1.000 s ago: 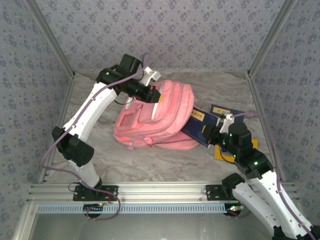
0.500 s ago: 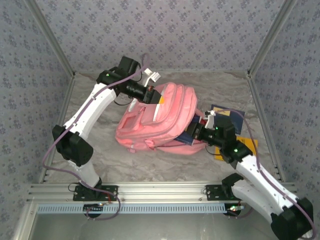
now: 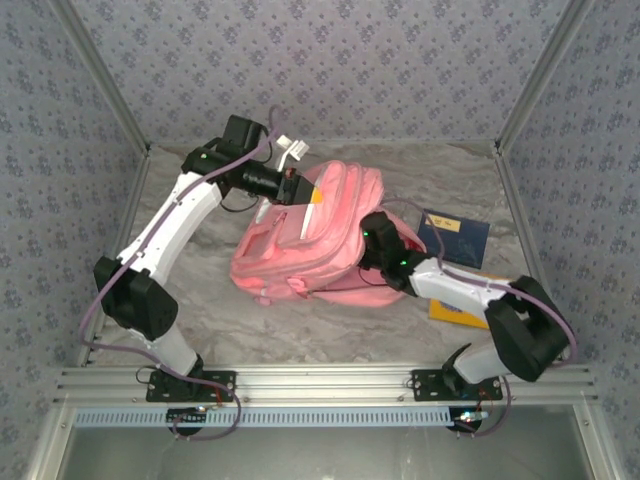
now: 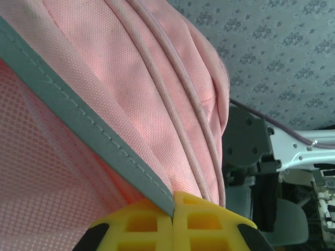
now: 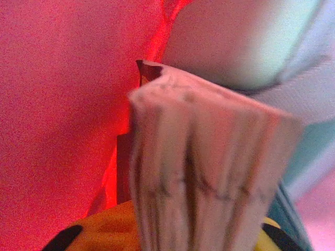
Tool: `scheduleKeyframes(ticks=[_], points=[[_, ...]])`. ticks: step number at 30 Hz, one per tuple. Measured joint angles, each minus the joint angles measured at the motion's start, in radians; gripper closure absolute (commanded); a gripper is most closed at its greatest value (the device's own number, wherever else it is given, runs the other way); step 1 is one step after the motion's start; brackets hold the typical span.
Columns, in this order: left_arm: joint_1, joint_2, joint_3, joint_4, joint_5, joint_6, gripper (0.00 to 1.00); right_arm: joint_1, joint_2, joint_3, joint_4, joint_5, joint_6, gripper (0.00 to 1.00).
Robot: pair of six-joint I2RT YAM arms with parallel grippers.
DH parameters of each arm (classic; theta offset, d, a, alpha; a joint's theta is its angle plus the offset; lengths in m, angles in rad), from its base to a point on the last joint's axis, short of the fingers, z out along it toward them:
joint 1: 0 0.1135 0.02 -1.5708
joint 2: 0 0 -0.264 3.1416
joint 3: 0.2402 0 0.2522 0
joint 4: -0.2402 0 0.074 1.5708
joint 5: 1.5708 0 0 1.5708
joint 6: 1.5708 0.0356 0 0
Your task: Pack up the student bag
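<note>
We're over a pale marbled table, boxed in by blue-grey flowered walls, with aluminium posts running up the corners. The student bag lies mid-table, pink and bulky. At its far end the left gripper has its yellow tips pinched tight on the bag's grey-trimmed edge. The right gripper is deep in the red-lit opening, with a thick book standing page-edge up between its fingers. Clamped or loose, we cannot tell. Right of the bag, a blue book and a yellow flat item rest on the table.
</note>
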Motion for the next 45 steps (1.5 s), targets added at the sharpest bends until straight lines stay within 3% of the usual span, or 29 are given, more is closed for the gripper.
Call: scheduleKeyframes(ticks=[7,9,22,29,35,38,41,45], points=[[0.026,-0.011,-0.027,0.065,0.019,-0.067,1.0,0.051,0.093,0.134,-0.037,0.115,-0.079,0.24],[0.038,-0.024,-0.045,0.089,0.024,-0.087,1.0,0.05,0.077,0.129,-0.057,0.142,-0.097,0.18],[0.085,-0.07,-0.113,0.147,-0.015,-0.158,1.0,0.043,-0.311,-0.057,-0.165,0.273,-0.215,0.21],[0.108,-0.209,-0.217,0.096,-0.399,-0.183,1.0,0.024,-0.541,-0.146,-0.309,0.452,-0.272,0.23],[0.12,-0.238,-0.27,0.09,-0.626,-0.196,1.0,-0.123,-0.552,-0.154,-0.449,0.495,-0.279,0.21],[0.127,-0.194,-0.285,0.12,-0.647,-0.223,0.76,-0.22,-0.531,-0.154,-0.497,0.448,-0.278,0.18],[0.107,-0.156,-0.343,0.184,-0.637,-0.272,0.65,-0.327,-0.506,-0.154,-0.534,0.393,-0.275,0.17],[0.015,-0.156,-0.401,0.227,-0.648,-0.291,0.56,-0.437,-0.436,-0.129,-0.6,0.371,-0.26,0.15]])
